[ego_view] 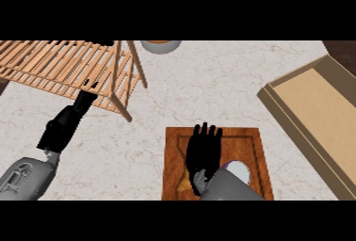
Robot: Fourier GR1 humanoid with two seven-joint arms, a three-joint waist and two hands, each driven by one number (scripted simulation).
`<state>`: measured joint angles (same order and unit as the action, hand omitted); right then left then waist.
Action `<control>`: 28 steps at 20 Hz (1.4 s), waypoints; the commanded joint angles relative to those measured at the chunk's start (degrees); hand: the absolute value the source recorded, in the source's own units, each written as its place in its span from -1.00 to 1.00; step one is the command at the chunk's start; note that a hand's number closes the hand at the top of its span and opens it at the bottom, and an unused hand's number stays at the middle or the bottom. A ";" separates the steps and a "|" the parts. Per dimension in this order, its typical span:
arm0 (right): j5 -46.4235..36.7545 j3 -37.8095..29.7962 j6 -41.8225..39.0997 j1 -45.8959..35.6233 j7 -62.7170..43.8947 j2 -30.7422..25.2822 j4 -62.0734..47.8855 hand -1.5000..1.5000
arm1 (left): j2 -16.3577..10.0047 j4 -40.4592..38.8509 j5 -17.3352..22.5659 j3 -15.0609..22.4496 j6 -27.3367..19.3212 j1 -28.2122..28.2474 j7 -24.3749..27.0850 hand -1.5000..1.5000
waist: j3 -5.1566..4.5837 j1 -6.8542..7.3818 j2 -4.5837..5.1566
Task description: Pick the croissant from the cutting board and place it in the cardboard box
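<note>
the robot's right hand (204, 153) lies low over the brown wooden cutting board (250, 141), its black fingers (206, 134) straight and held close together, pointing away from the body; it pinches nothing. its grey forearm comes up from the lower edge and covers the near middle of the board. the croissant (183, 183) is on that board, down by the wrist on the hand's left side; only a thin tan sliver of it shows, the rest being hidden under the hand and forearm. whether the hand touches it, i cannot tell.

the open tan cardboard box (327, 108) sits to the right of the board, set at a slant, apart from the board, with a strip of pale speckled stone counter (208, 84) between them. its near wall faces the board.

far to the left, the left hand (62, 127) rests with fingers straight, their tips at the lower edge of a slatted light wooden rack (69, 66). a round grey bowl (161, 45) stands at the far edge, just beside the rack. bare counter lies between rack, board and box.
</note>
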<state>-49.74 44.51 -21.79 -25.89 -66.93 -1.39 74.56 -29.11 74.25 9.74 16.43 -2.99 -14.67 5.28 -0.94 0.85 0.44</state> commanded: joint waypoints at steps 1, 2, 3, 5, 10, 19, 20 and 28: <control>-0.93 1.60 0.58 2.12 -10.36 1.32 -1.55 -1.00 | 0.72 4.50 -1.27 -0.33 0.06 -2.14 5.74 0.00 | 0.88 -0.37 -0.68; 0.11 -1.44 -0.14 0.16 -8.60 1.32 -1.88 -1.00 | -0.43 4.48 -1.03 -0.89 0.95 -3.66 3.71 0.00 | 0.92 -0.47 -0.61; -0.73 -0.40 -1.03 2.28 -9.59 1.32 0.55 -1.00 | 0.73 4.99 -1.54 -0.07 0.21 -1.33 5.73 0.00 | 0.89 -0.73 -0.85; -0.15 -0.96 -1.20 0.04 -7.53 1.32 -2.18 1.00 | 0.60 8.33 -1.17 0.01 0.08 -0.48 3.57 0.00 | 0.94 0.22 -0.72; -6.39 2.55 1.06 0.40 0.88 0.51 -3.50 1.00 | 0.61 8.27 -1.06 -1.45 1.04 -0.98 3.44 0.00 | 0.94 -0.43 -0.62; -0.72 -8.27 12.01 -4.74 27.29 -6.70 -1.09 1.00 | 1.54 7.64 -2.43 -1.30 0.64 -2.63 1.78 0.00 | 1.12 -0.57 -0.10; 1.58 -10.27 13.21 -5.15 30.75 -6.79 -0.59 1.00 | 1.44 7.69 -2.88 -0.90 0.78 -0.95 3.86 0.00 | 1.12 -0.08 -0.03; -0.07 -15.92 22.94 -10.88 44.72 -12.77 -3.73 1.00 | 1.33 6.83 -2.72 -1.96 2.31 -2.44 2.75 0.00 | 0.98 -0.47 -0.29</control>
<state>-49.68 31.58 -2.42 -33.39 -27.85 -11.72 70.69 -28.68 77.83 6.74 15.56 -1.11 -13.38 4.90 -0.62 0.95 0.88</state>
